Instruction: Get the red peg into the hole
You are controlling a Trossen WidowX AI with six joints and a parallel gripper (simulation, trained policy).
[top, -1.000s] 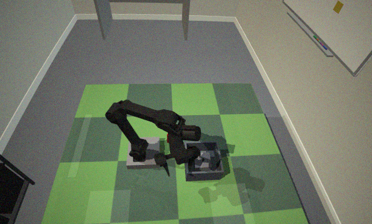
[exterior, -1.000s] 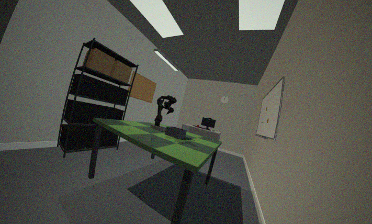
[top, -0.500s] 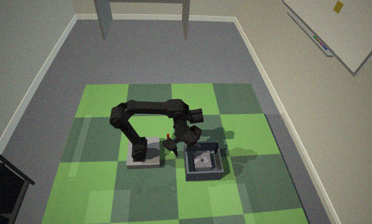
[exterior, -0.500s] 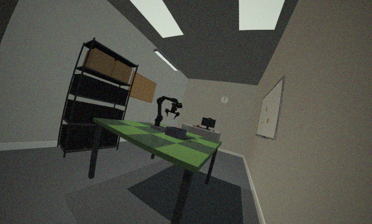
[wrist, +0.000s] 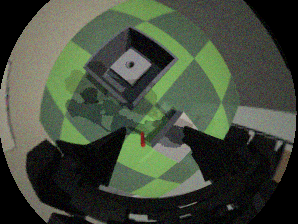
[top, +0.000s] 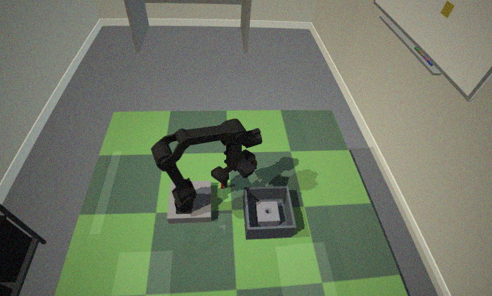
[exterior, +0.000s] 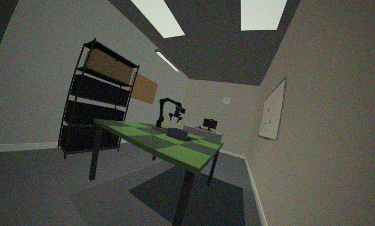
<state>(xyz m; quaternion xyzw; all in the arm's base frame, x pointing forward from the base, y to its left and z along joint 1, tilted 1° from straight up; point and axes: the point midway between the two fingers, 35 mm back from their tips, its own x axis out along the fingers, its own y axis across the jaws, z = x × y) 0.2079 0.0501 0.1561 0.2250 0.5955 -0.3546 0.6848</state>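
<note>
The red peg [top: 222, 186] [wrist: 143, 140] appears to stand upright on the green checkered table, between the robot's base and the box. In the top view a finger covers its upper part; the exterior view does not show it clearly. My gripper [top: 234, 180] [exterior: 174, 121] [wrist: 155, 129] is open and empty, pointing down above the table near the peg. In the wrist view the peg lies in the gap between the fingers, closer to the left one. The open grey box [top: 269, 234] [exterior: 177, 134] [wrist: 112, 52] holds a light plate [top: 273, 218] [wrist: 135, 72] with an empty dark hole.
The pale base block [top: 203, 216] [wrist: 175, 151] of the arm sits left of the peg in the top view. The box's raised walls stand to the right of it. A black shelf [exterior: 98, 98] stands away from the table.
</note>
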